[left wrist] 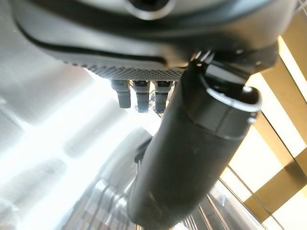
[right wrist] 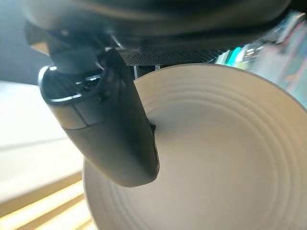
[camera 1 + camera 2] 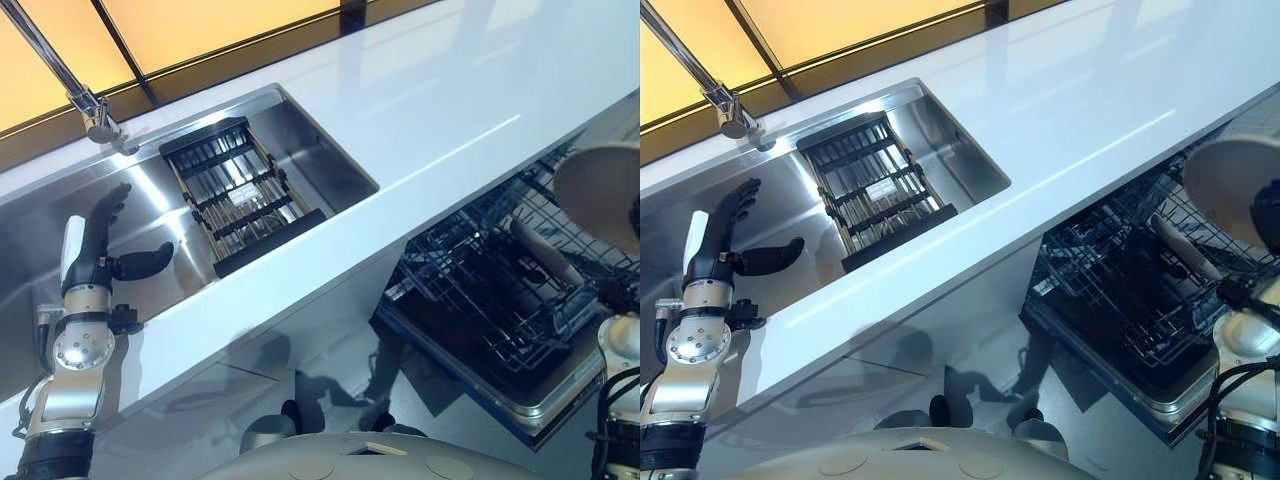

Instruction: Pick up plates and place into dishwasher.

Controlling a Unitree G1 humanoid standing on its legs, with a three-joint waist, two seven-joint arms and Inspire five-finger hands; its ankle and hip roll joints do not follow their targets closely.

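A cream plate (image 3: 600,185) with ringed ridges (image 2: 216,158) hangs at the far right above the open dishwasher rack (image 3: 490,290). My right hand (image 2: 110,129) is shut on it, thumb pressed across its face. Another pale plate (image 3: 1185,248) stands on edge in the rack's wires. My left hand (image 3: 95,250) is open over the steel sink (image 3: 330,150), fingers straight and thumb out to the side, holding nothing.
A black dish rack (image 3: 235,190) spans the sink's right half. A chrome tap (image 3: 85,100) rises at the sink's back left. The white worktop (image 3: 450,110) runs between the sink and the pulled-out dishwasher drawer (image 3: 520,395).
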